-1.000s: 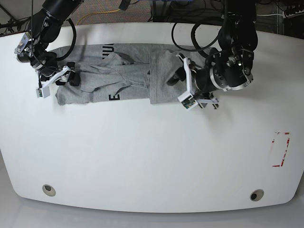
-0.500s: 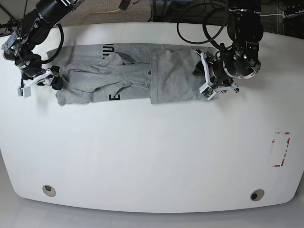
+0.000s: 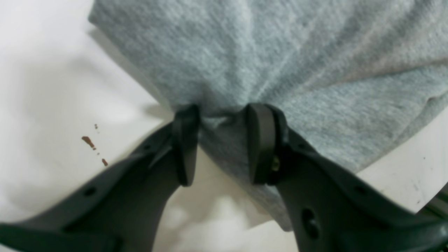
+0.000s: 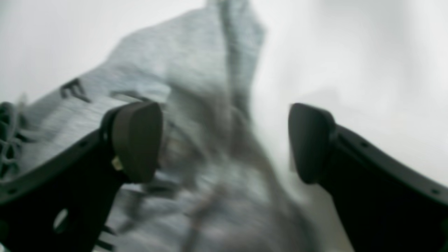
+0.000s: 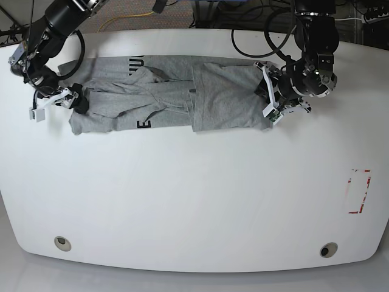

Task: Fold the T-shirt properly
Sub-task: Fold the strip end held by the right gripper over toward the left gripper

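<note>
The grey T-shirt [image 5: 164, 94] lies bunched along the top of the white table [image 5: 194, 201], where the left gripper [image 3: 220, 140] pinches its edge at upper right, likely to pull it flat, while the right gripper [image 4: 224, 140] at upper left hangs wide open, holding nothing.

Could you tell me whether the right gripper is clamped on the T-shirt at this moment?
No, in the right wrist view the right gripper stands wide open, its pads apart above the T-shirt and pinching no fabric.
</note>
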Robot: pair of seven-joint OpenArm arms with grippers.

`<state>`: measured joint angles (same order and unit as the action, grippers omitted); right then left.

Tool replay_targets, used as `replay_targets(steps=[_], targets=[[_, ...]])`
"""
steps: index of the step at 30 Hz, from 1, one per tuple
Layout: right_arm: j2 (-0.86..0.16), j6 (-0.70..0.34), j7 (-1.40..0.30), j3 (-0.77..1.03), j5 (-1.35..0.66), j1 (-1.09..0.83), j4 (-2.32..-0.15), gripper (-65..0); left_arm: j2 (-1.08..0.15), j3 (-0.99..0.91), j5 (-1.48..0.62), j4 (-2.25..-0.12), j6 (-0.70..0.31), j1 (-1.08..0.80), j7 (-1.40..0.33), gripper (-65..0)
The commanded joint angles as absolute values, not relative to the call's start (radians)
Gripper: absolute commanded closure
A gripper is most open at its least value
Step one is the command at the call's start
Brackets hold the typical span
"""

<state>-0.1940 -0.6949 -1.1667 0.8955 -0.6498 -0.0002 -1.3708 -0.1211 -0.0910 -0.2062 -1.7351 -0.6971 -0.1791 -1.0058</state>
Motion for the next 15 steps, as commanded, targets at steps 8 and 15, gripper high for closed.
replay_targets(steps=[8, 15], targets=[[-0.091, -0.698, -1.199, 0.777, -0.717, -0.087, -1.506, -54.2, -0.128, -0.091, -0.206, -1.738, -0.698, -0.174, -1.009, -20.4], [-0.079, -0.698, -1.199, 0.774, -0.73, -0.085, -1.524, -10.8, -0.14, -0.09, -0.206, -1.739, -0.698, -0.186, -1.01, -20.4]])
